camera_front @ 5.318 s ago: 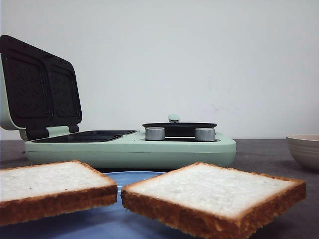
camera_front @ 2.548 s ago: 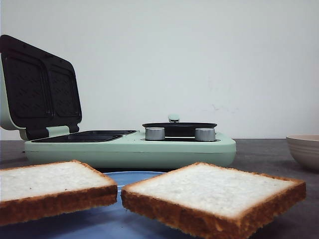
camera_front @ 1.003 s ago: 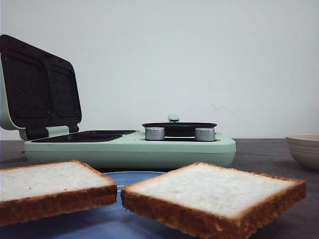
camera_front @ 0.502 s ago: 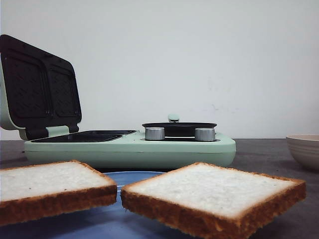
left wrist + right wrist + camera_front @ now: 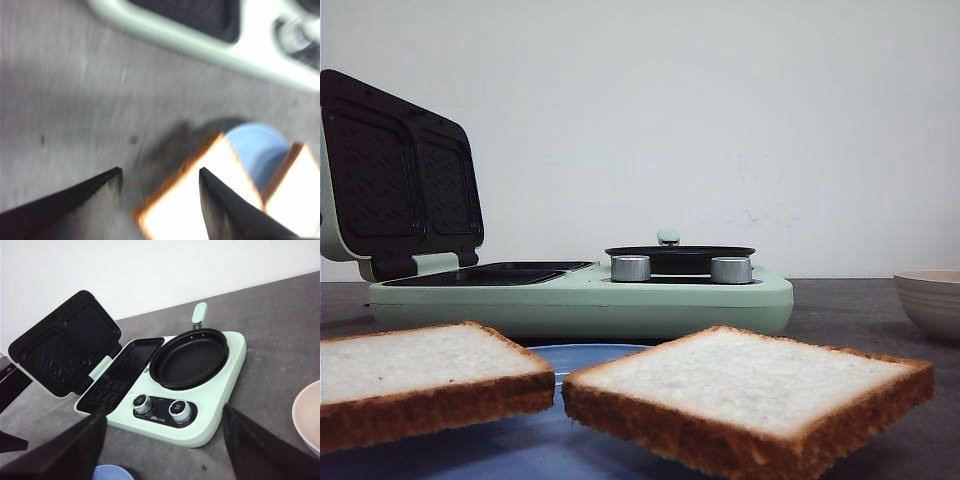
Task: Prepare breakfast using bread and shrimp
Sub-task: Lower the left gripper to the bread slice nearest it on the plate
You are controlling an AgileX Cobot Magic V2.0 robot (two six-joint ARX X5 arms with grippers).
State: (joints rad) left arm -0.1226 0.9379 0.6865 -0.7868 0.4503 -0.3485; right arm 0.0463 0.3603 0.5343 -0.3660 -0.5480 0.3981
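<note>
Bread: two slices sit on the blue plate (image 5: 585, 352) at the bottom of the front view, left slice (image 5: 425, 385) lower left, right slice (image 5: 750, 405) lower right, a narrow gap between them. Both overhang the plate rim quite a bit.

Left gripper (image 5: 160, 180): jaws spread apart, nothing in them. In the blurry wrist view it hangs over the left slice (image 5: 200, 200), one finger over the crumb and the other out over bare table (image 5: 65, 100). Can't tell if it's touching the bread.

Right gripper (image 5: 162, 427): also spread wide and holding nothing, high up looking down at the green breakfast maker (image 5: 200, 425).

Breakfast maker: sandwich lid is up at the left of the front view, grill plates (image 5: 490, 272) exposed, frying pan (image 5: 680, 255) on the right half behind the two knobs.

Bowl: pale one (image 5: 930, 298) at the right edge, contents hidden.

Shrimp: not visible anywhere.

Risk 1: soft bread, so I reckon a hard pinch crushes or tears it, and a grip on one corner lets it flop and drop.

Risk 2: a downward press on the overhanging slice could tip it off the plate, or nudge the neighbour.

Versus 5.3 s ago: front view looks identical, bread, plate, lid and bowl all in the same spots.
</note>
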